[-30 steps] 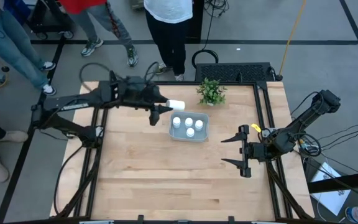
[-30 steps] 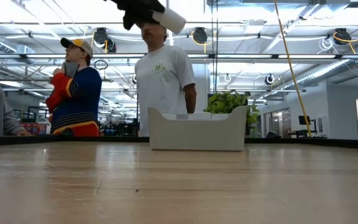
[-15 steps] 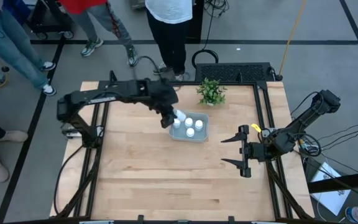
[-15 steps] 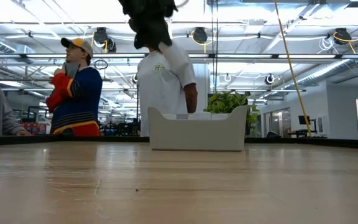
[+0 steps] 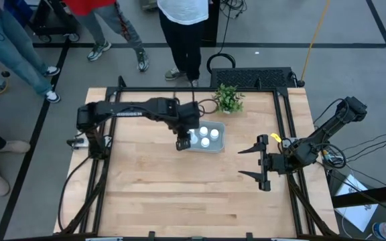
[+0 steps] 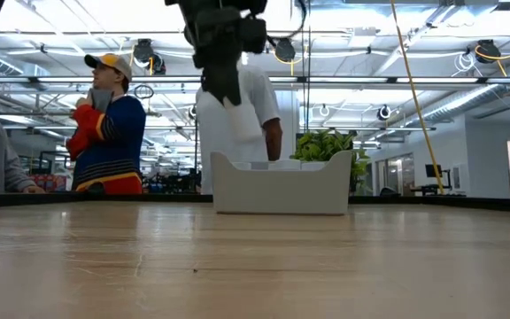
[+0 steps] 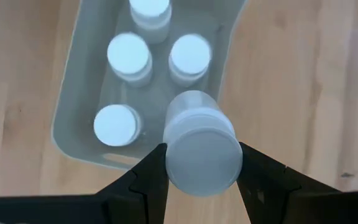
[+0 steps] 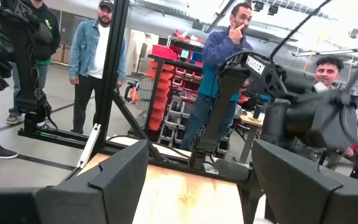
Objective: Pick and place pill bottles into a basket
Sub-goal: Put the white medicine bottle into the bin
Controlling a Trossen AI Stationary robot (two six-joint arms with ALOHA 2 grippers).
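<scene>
Left claw pinching last pill bottle above basket; next: lower, let go. Right claw spread, idle.

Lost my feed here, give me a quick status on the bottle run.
Left gripper shut on the fifth bottle, above the basket edge. Four bottles inside. Right gripper open, parked at the table's right side. Nothing in the way.

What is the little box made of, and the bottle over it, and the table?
Box: probably plastic, pale grey-blue and opaque, with rounded corners. Bottle, held in the left hand: likely plastic too, plain white and smooth, with a round cap. Table: wood, light, with visible plank lines and grain.
</scene>
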